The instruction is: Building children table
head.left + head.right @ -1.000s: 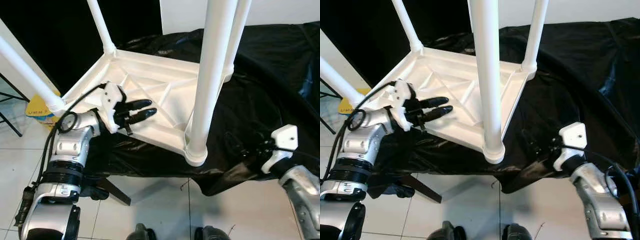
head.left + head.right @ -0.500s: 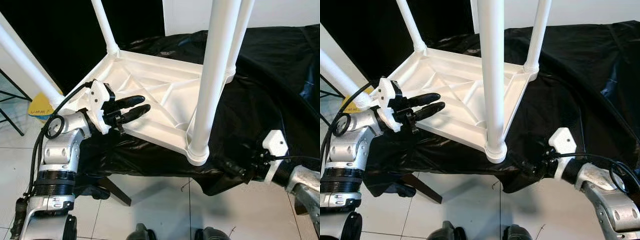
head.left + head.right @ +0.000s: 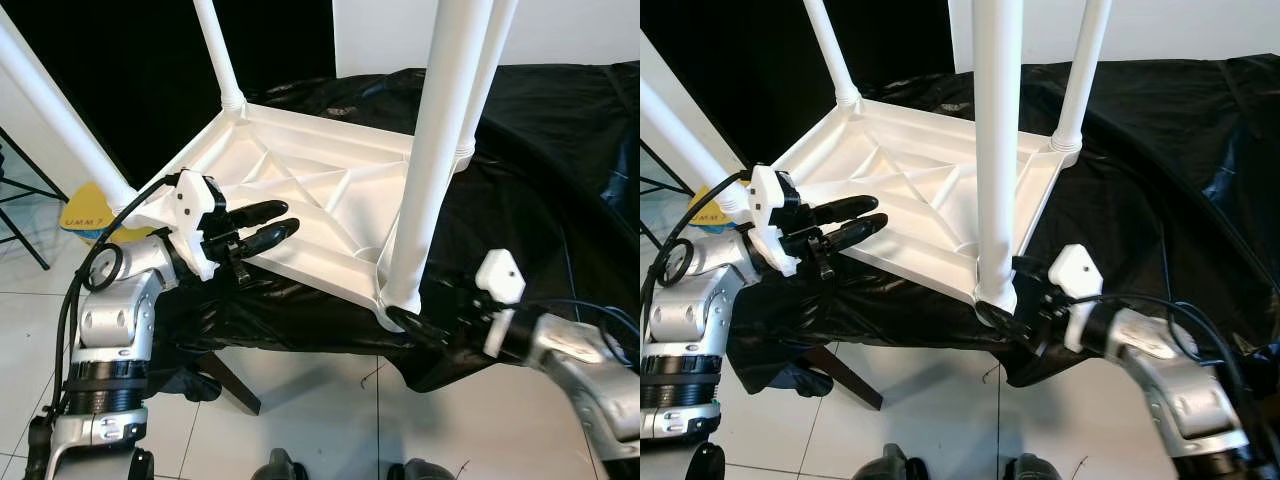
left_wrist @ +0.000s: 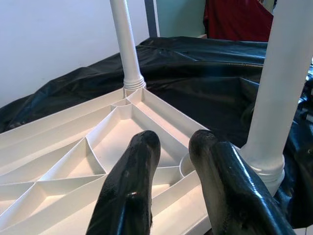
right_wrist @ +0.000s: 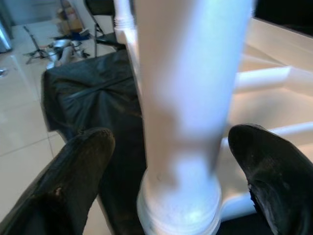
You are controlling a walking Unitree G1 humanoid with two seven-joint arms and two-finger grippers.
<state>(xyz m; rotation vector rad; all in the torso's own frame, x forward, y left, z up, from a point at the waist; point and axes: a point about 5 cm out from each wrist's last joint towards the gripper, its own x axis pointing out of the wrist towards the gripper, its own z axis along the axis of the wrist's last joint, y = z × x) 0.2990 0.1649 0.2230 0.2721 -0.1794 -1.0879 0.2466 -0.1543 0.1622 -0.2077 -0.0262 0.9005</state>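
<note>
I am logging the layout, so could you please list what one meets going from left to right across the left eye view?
Left gripper → near leg → right gripper at that leg's base → right arm.

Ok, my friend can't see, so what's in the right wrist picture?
A thick white table leg stands close up between the right gripper, its open jaws on either side of the leg's base. Behind are the white upside-down tabletop and a black cover.
</note>
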